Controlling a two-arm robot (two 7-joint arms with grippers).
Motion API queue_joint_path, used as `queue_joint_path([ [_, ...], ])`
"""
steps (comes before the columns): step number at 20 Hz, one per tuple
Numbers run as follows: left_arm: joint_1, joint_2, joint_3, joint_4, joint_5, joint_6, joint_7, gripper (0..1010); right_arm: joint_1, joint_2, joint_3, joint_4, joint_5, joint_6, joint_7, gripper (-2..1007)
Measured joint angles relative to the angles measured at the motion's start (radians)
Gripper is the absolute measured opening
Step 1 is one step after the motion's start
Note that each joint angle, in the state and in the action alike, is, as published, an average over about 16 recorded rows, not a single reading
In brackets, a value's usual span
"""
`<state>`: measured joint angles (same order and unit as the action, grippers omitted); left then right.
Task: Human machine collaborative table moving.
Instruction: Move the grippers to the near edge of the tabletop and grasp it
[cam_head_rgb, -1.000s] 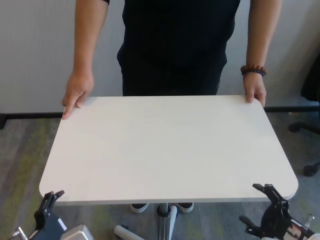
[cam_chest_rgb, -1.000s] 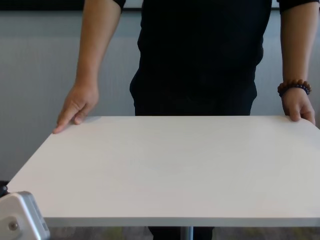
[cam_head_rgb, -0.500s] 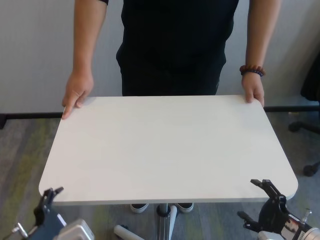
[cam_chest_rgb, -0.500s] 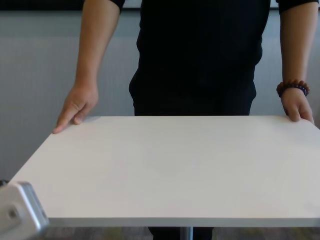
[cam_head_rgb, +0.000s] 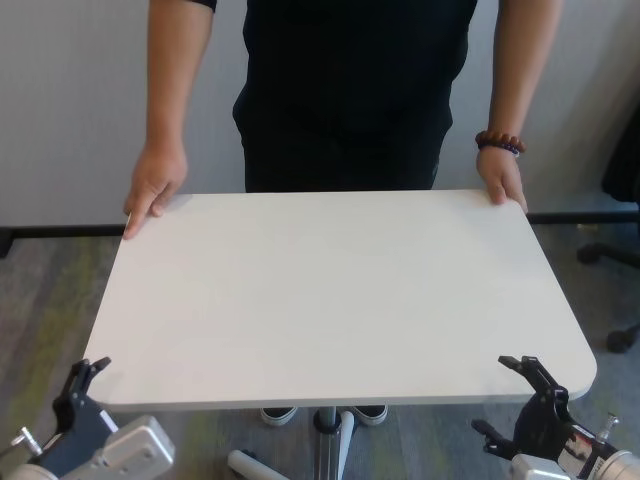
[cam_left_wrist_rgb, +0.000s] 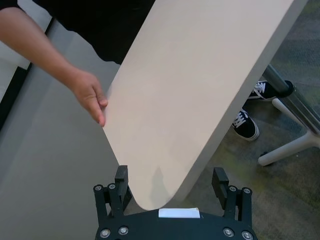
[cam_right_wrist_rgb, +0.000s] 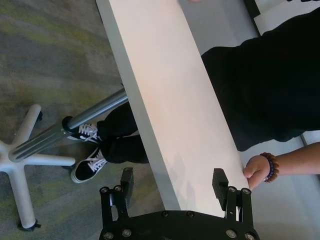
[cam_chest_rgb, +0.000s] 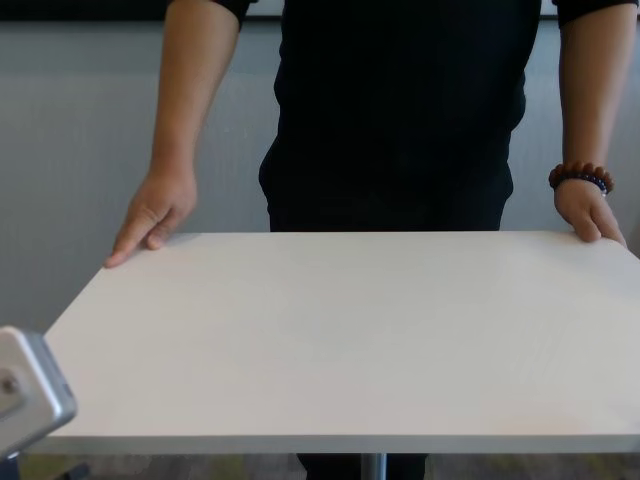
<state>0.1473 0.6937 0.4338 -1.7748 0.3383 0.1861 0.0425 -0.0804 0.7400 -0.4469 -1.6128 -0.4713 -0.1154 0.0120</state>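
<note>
Right, the white surface (cam_head_rgb: 335, 295) stands between robot and person (cam_head_rgb: 350, 90), who has a hand on each far corner: one (cam_head_rgb: 153, 185) on the robot's left, the braceleted one (cam_head_rgb: 503, 178) on its right. The left tool (cam_left_wrist_rgb: 170, 187) sits wide open with the near left corner between its fingers, gripping nothing. The right tool (cam_right_wrist_rgb: 172, 189) likewise gapes around the near right edge, not clamped.
</note>
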Motion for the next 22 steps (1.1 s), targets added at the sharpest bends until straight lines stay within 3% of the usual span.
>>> queue_joint_path([
  [5,-0.023,-0.016,0.015,0.022,0.047,0.028,-0.010,985,0.010,-0.017,0.002,0.018,-0.009,-0.004,0.011,1005],
  [9,-0.043,-0.034,0.038,0.042,0.107,0.066,-0.007,985,0.017,-0.028,0.004,0.028,-0.020,-0.006,0.019,1005],
  [16,-0.072,-0.071,0.071,0.085,0.214,0.128,0.020,985,0.026,-0.047,0.007,0.040,-0.041,-0.008,0.030,1005],
  [22,-0.092,-0.104,0.087,0.123,0.285,0.157,0.046,985,0.032,-0.062,0.010,0.050,-0.059,-0.010,0.039,1005],
])
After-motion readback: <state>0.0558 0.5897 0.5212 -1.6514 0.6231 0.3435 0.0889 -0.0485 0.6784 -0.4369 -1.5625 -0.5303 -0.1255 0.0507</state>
